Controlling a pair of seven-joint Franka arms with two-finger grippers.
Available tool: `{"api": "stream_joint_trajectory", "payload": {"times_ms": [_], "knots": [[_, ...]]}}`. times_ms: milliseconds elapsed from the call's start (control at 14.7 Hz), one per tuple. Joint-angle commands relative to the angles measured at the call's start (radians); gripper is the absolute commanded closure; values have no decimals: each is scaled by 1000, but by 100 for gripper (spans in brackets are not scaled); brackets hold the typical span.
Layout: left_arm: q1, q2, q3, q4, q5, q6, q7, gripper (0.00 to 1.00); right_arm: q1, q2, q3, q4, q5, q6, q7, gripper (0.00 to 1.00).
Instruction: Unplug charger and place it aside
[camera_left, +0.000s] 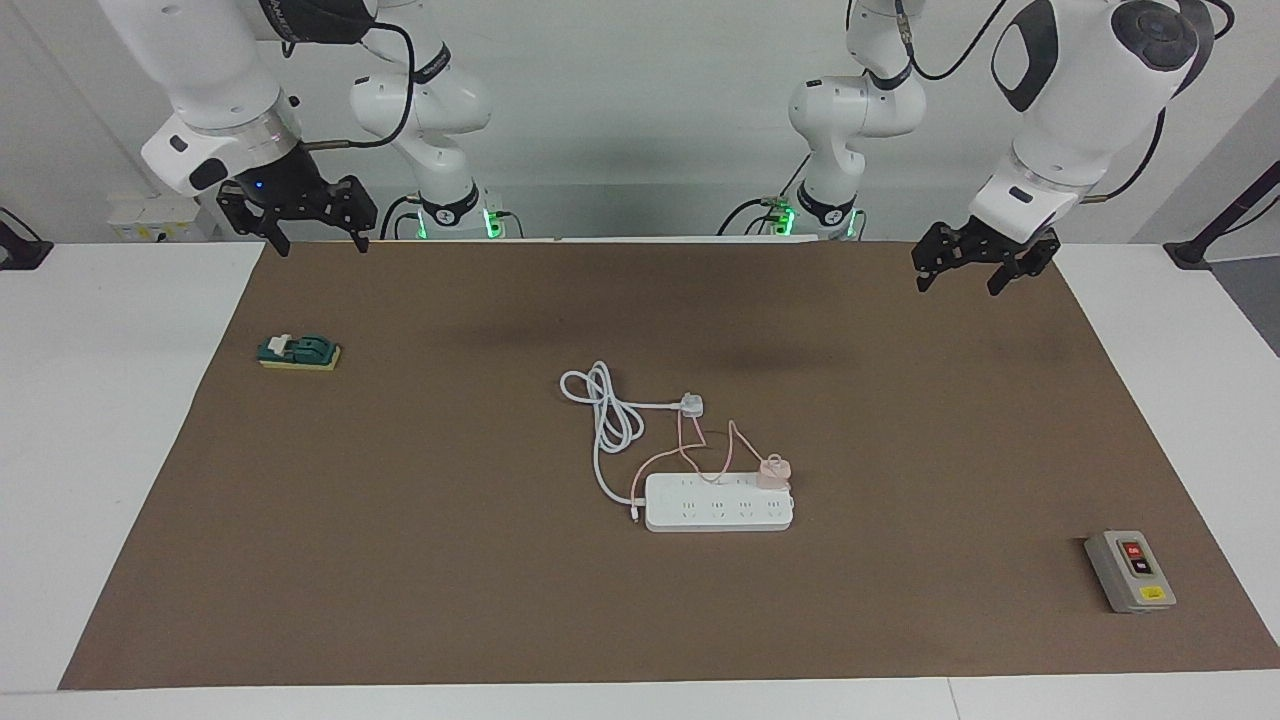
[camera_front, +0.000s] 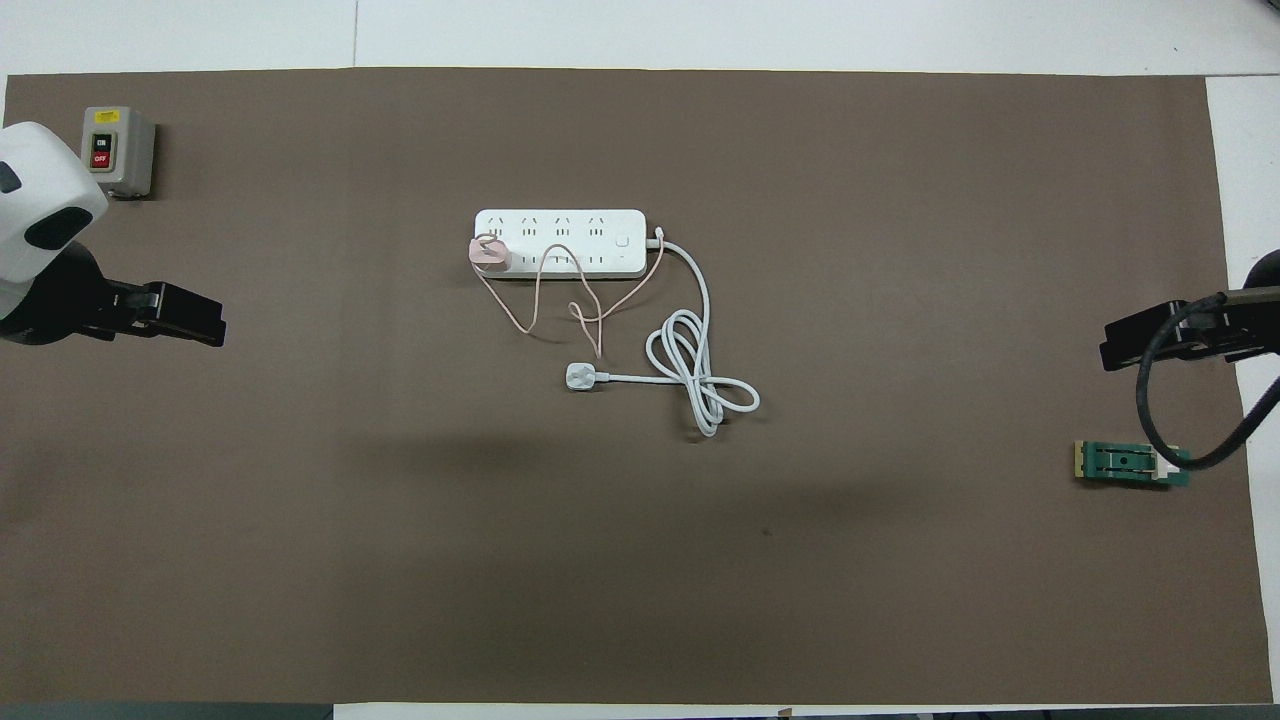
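The pale pink charger (camera_left: 773, 470) is plugged into the long white power strip (camera_left: 718, 503) at the strip's end toward the left arm, in the socket row nearer the robots. It also shows in the overhead view (camera_front: 488, 252). Its thin pink cable (camera_left: 700, 455) loops on the mat nearer the robots. My left gripper (camera_left: 958, 283) is open and empty, raised over the middle of the mat's edge at the left arm's end. My right gripper (camera_left: 322, 243) is open and empty, raised over the middle of the mat's edge at the right arm's end. Both are well away from the charger.
The strip's white cord (camera_left: 605, 410) lies coiled nearer the robots, ending in a white three-pin plug (camera_left: 691, 405). A grey switch box (camera_left: 1130, 570) stands at the left arm's end. A green knife switch (camera_left: 298, 351) lies at the right arm's end. A brown mat (camera_left: 400, 560) covers the table.
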Motion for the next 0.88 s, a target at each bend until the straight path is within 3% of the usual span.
{"api": "stream_joint_trajectory", "payload": {"times_ms": [0, 815], "knots": [[6, -22, -5, -26, 20, 17, -5, 0, -7, -12, 3, -16, 18, 8, -13, 0], [5, -25, -6, -14, 20, 17, -12, 0, -12, -12, 3, -15, 19, 9, -22, 0]]}}
